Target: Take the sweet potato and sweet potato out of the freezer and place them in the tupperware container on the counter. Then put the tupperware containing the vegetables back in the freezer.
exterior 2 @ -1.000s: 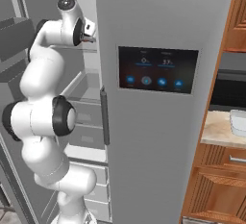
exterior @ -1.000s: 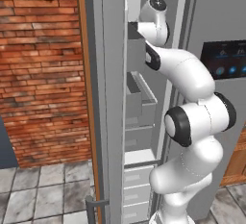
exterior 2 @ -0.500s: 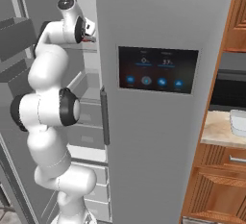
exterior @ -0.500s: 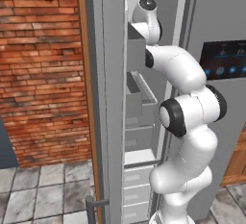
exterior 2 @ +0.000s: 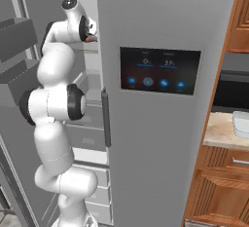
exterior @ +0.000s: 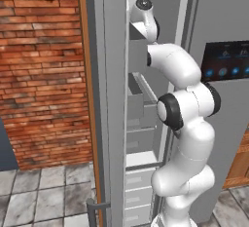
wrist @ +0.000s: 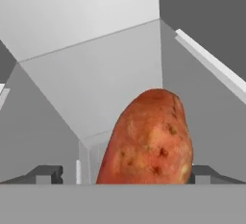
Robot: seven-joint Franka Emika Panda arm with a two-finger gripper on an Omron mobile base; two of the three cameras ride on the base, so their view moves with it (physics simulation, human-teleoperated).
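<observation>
The sweet potato (wrist: 150, 139) sat right between our fingertips (wrist: 48, 174), not filling the gap. Our gripper (wrist: 123, 175) was open around it up in the freezer (exterior: 146, 99), near the top shelf.

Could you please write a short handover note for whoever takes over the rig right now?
Gripper: inside the upper part of the open freezer, jaws either side of an orange-red sweet potato; they are not clamped on it.
Tupperware container: on the counter right of the fridge; its contents cannot be made out.
Done: freezer door open, first sweet potato reached.
Left: move both sweet potatoes to the container, then put it in the freezer.
</observation>
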